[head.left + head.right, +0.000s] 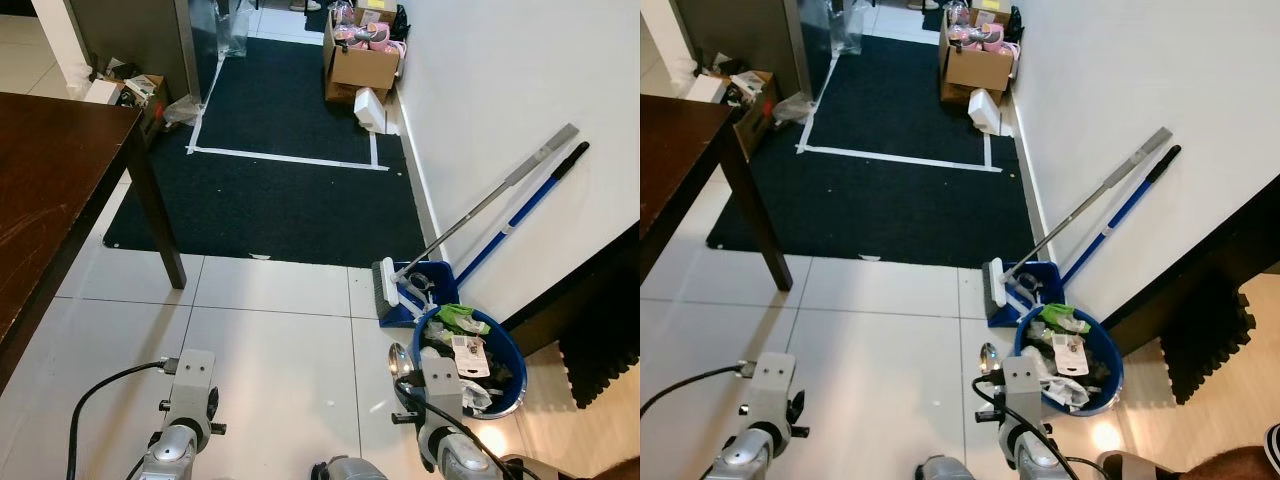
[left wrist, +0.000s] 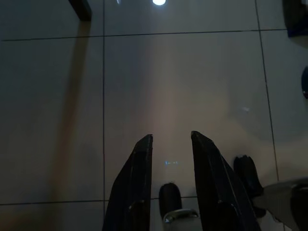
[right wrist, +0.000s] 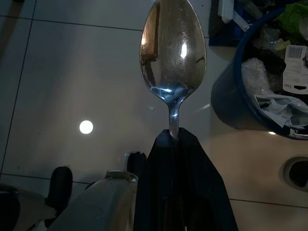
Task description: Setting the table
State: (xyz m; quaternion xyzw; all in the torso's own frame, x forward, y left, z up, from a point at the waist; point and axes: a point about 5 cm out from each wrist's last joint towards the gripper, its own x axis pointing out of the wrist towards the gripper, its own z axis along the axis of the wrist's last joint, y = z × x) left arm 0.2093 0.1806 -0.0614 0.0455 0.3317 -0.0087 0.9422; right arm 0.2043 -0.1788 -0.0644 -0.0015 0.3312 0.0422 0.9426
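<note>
**A:** What is the right gripper (image 3: 175, 137) carrying, and why that way?

**B:** It is clamping its two black fingers together on the neck of a metal spoon (image 3: 172, 53); the bowl is sticking out past the fingertips, so I judge the grip is meant to keep the spoon steady in transit and leave the bowl free to be laid down flat; in the head views the spoon is showing just above that wrist, beside the blue bin (image 1: 510, 350).

**A:** And the left gripper (image 2: 172, 144)?

**B:** It is hanging low over the pale floor tiles (image 1: 270, 340); its fingers are standing a little apart with nothing between them; probably it is being kept free for a second piece.

**A:** Where is the table?

**B:** The dark wooden table (image 1: 50, 190) is lying off to the robot's left, well apart from the spoon; one leg is standing by the edge of the dark rug (image 1: 280, 190); so the setting itself is not yet done, and the robot is likely needing to turn left.

**A:** Any risk?

**B:** A broom (image 1: 470, 215) and a blue-handled dustpan (image 1: 425, 285) are leaning on the wall near the right arm; a wide swing could be catching them.
</note>
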